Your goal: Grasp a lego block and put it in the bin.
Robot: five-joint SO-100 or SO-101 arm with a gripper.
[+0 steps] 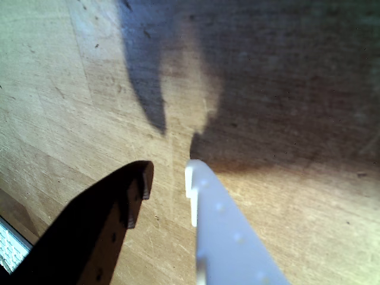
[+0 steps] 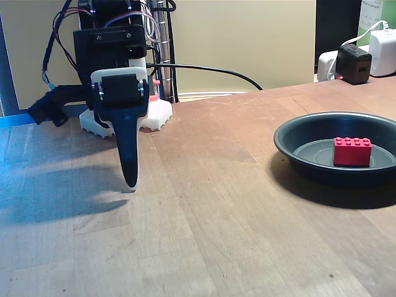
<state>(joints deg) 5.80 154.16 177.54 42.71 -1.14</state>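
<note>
Fingertips first: the gripper (image 1: 168, 173) points down at bare wood in the wrist view, one black finger (image 1: 101, 228) on the left and one white finger (image 1: 228, 237) on the right, a narrow gap between their tips and nothing held in it. In the fixed view the gripper (image 2: 129, 180) hangs tip-down just above the table (image 2: 204, 204) at the left, its fingers seen edge-on so they look like one dark blade with a pale edge. Its shadow spreads across the boards beneath and to the left. Behind it sits the arm's white base (image 2: 158, 114), with black and red cables (image 2: 204, 67) running off along the back edge. Now over to the right, well apart from the gripper: the lego block (image 2: 352, 151), a small bright red brick, studs up, standing on the flat bottom inside the bin (image 2: 291, 139), a wide, shallow, dark round pan with a rolled rim. The brick rests near the middle of the pan floor in this view, clear of the wall. Open wood lies between the arm and the pan. Beyond the bin, at the table's far right corner, a black adapter (image 2: 354, 63) sits among white plugs (image 2: 385, 52).
</note>
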